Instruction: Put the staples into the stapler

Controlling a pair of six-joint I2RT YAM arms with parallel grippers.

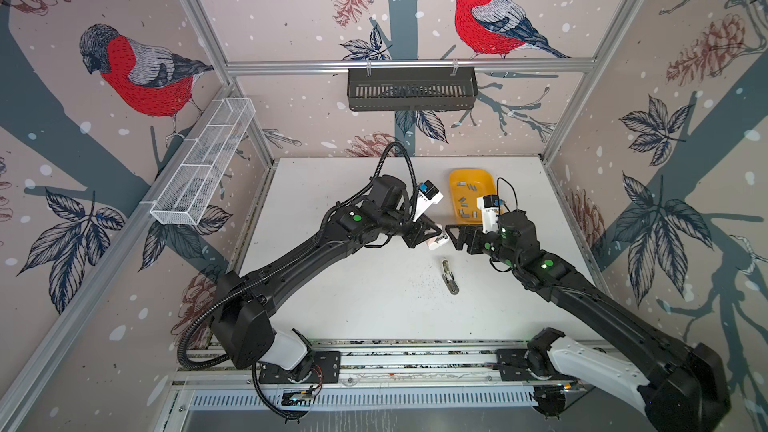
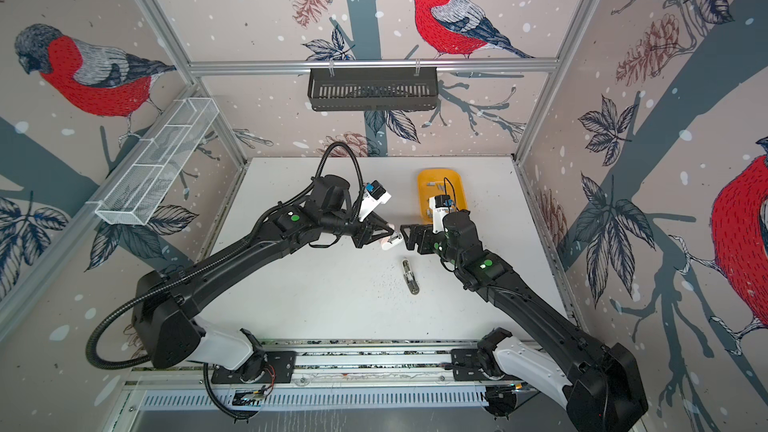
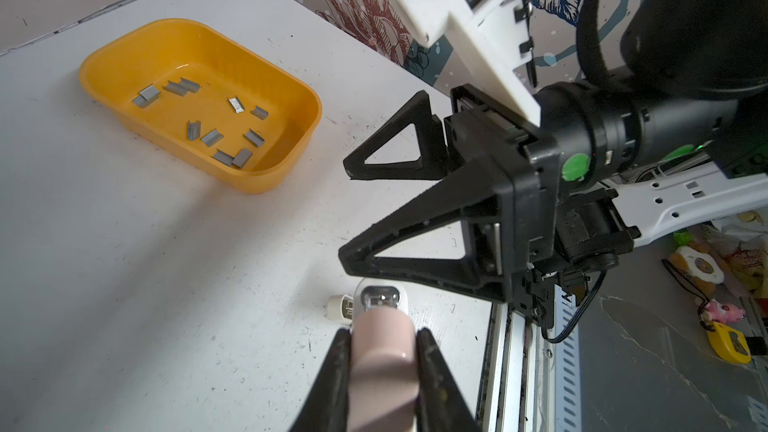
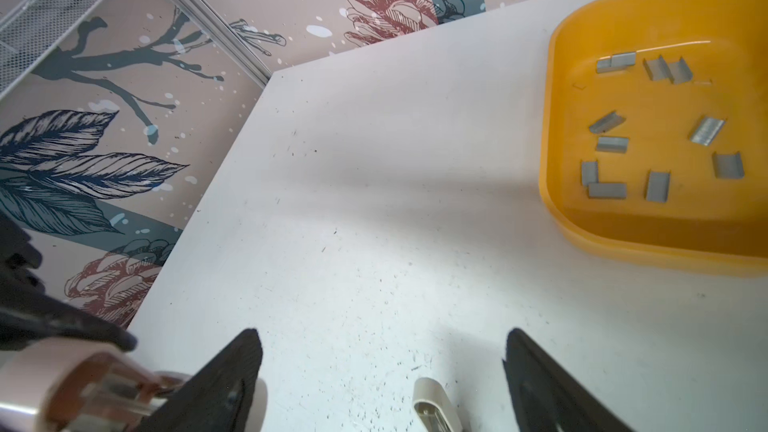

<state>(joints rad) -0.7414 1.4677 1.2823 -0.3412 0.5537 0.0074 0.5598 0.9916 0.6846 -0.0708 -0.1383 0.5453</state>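
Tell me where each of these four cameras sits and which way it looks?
Top views: twin cameras high above the arms' bases, looking down at the white table; left arm and right arm both show.
Left wrist: on the left arm, looking along its jaws, shut on the pink stapler, toward the yellow tray and the right arm's open jaws.
Right wrist: on the right arm, looking past its open jaws at table and staples.
Shared: both wrist views show tray, staples, stapler.
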